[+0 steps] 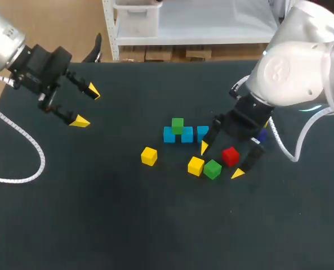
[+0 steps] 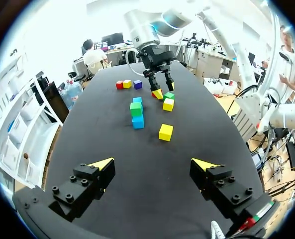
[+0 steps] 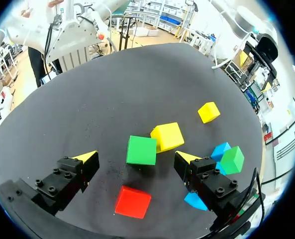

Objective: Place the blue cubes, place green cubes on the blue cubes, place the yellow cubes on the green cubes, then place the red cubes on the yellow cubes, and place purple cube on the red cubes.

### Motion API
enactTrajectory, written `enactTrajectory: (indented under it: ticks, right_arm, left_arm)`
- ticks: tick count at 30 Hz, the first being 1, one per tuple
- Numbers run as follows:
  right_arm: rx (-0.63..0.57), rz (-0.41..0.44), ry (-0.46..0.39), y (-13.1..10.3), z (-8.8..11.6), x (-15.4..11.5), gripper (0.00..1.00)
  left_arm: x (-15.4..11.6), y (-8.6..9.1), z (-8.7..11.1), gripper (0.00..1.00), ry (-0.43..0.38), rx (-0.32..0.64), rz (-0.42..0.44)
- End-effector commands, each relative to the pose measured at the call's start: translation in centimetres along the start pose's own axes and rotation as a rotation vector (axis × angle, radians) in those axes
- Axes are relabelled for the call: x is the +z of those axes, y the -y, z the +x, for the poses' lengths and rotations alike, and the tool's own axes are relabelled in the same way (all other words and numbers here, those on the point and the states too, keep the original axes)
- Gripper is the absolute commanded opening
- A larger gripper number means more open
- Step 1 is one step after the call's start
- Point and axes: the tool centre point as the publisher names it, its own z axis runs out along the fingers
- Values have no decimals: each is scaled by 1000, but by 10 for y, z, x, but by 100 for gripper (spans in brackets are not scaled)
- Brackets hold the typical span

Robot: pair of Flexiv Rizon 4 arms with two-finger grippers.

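Three blue cubes (image 1: 187, 135) lie in a row at mid-table, and one green cube (image 1: 177, 125) sits on top of them. My right gripper (image 1: 221, 160) hangs open just right of the row, over a second green cube (image 1: 212, 169), a yellow cube (image 1: 195, 166) and a red cube (image 1: 230, 156). In the right wrist view the loose green cube (image 3: 141, 150) lies between the open fingers, touching neither, with the red cube (image 3: 133, 201) nearer the wrist. Another yellow cube (image 1: 148, 156) lies alone to the left. The purple cube (image 1: 261, 135) peeks out behind the right arm. My left gripper (image 1: 83, 105) is open and empty at the far left.
In the left wrist view a further red cube (image 2: 119, 84) and yellow cube (image 2: 127, 83) stand beside the purple cube (image 2: 138, 84) beyond the right gripper (image 2: 162, 92). The dark table (image 1: 99, 214) is bare in front and on the left.
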Motion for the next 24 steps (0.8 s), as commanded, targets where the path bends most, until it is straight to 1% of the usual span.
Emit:
enactTrajectory:
  ticks: [1, 2, 4, 5, 7, 9, 10, 12, 14, 16, 17, 19, 24]
  right_arm:
    - [-1, -8, 1, 2, -1, 3, 82]
    - [-1, -11, 1, 2, -1, 4, 80]
    - [4, -23, -11, 1, -1, 5, 75]
    - [5, -24, -13, 1, -1, 6, 75]
    - [8, -26, -14, 1, -1, 6, 62]
    - [11, -30, -17, 1, -1, 6, 58]
    - [13, -32, -19, 1, -1, 6, 53]
    - [16, -33, -20, 1, -1, 6, 55]
    - [19, -36, -20, 0, -1, 6, 53]
    - [23, -40, -21, 0, -1, 6, 47]
    - [24, -42, -21, 0, -1, 6, 46]
    - [35, -53, -27, 0, -1, 6, 45]
    - [64, -84, -32, 0, -3, 5, 47]
  left_arm:
    - [0, 0, 1, 100, 3, 4, 0]
    - [0, 0, 1, 100, 3, 4, 0]
    - [0, 0, 1, 100, 3, 4, 0]
    - [0, 0, 1, 100, 3, 4, 0]
    - [0, 0, 1, 100, 3, 4, 0]
    - [0, 0, 1, 100, 3, 4, 0]
    - [0, 0, 1, 100, 3, 4, 0]
    - [0, 0, 1, 100, 3, 4, 0]
    - [0, 0, 1, 100, 3, 4, 0]
    - [0, 0, 1, 100, 3, 4, 0]
    - [0, 0, 1, 100, 3, 4, 0]
    - [0, 0, 1, 100, 3, 4, 0]
    - [0, 0, 1, 100, 3, 4, 0]
